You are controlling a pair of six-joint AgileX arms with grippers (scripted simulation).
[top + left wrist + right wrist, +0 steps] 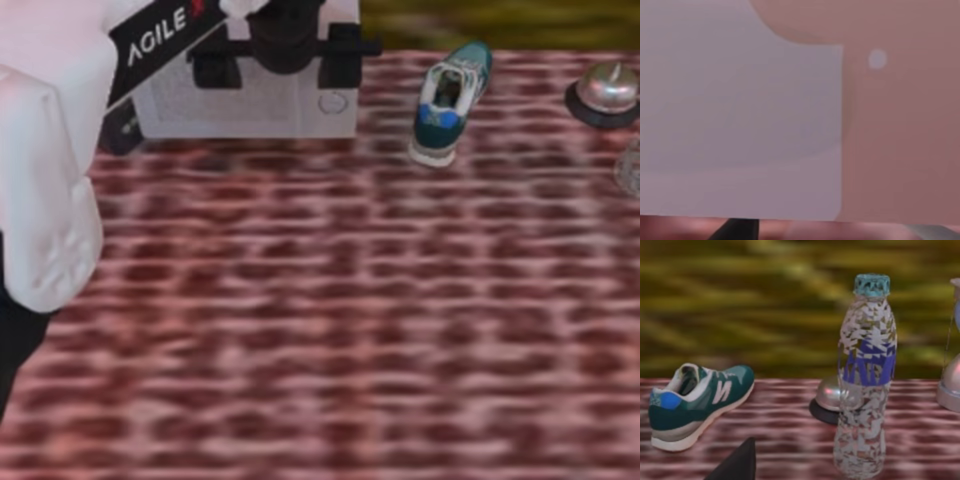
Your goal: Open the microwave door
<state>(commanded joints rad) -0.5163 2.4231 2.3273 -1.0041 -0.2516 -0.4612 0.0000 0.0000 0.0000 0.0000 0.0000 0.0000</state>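
The light-grey microwave point(250, 115) stands at the table's back left, its front facing the table's near side. The microwave door point(225, 105) with its mesh window lies flat against the front. A round knob point(333, 102) sits on the narrow panel to the door's right. My left gripper point(278, 62) hangs over the microwave's top front edge, open, its black fingers point(216, 66) spread across the door's width and holding nothing. In the left wrist view the door point(740, 110) fills the picture at close range beside the knob panel point(877, 59). A dark part of my right gripper point(740, 465) shows low over the table.
A teal and white shoe point(450, 100) lies right of the microwave. A silver bell point(605, 92) sits at the back right, with a patterned plastic bottle point(865, 375) close to my right gripper. A dark object point(120, 130) sits at the microwave's left corner.
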